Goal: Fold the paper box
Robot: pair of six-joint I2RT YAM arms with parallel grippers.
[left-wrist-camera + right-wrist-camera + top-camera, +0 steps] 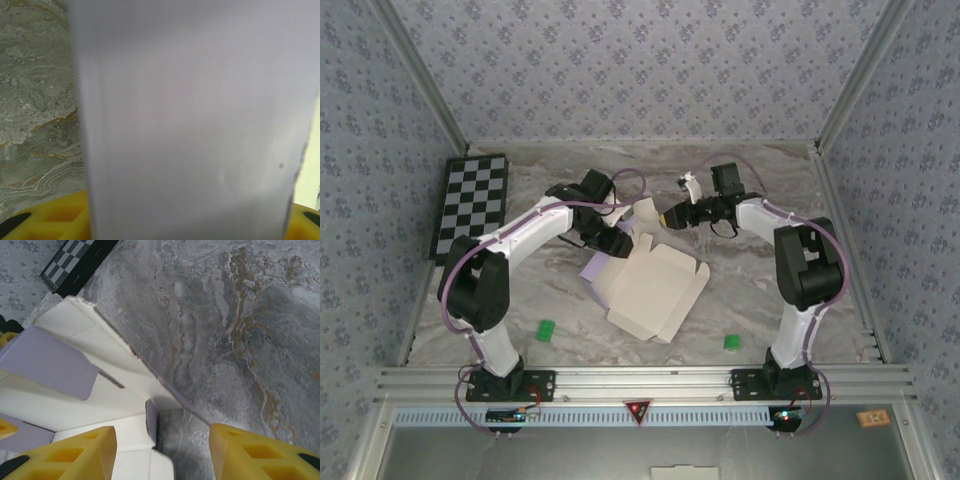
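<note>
Left gripper [618, 242] sits at the far left corner of the paper box [655, 290], jaws spread, with a lavender flap [190, 125] standing across them unclamped. The box lies cream side up on the table [770, 290], just near of both grippers. Right gripper [670, 216], also spread and empty, hovers at the box's far edge. Best to press the flap inward along its crease while the right fingers steady the adjoining wall.

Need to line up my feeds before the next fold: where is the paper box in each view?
Top external: paper box at table centre, cream inside up.
Left wrist: paper box, lavender face up close, across middle and right.
Right wrist: paper box lower left, cream panels with lavender flaps.
Shared landmark: marbled tabletop, left in left wrist, right in right wrist.
</note>
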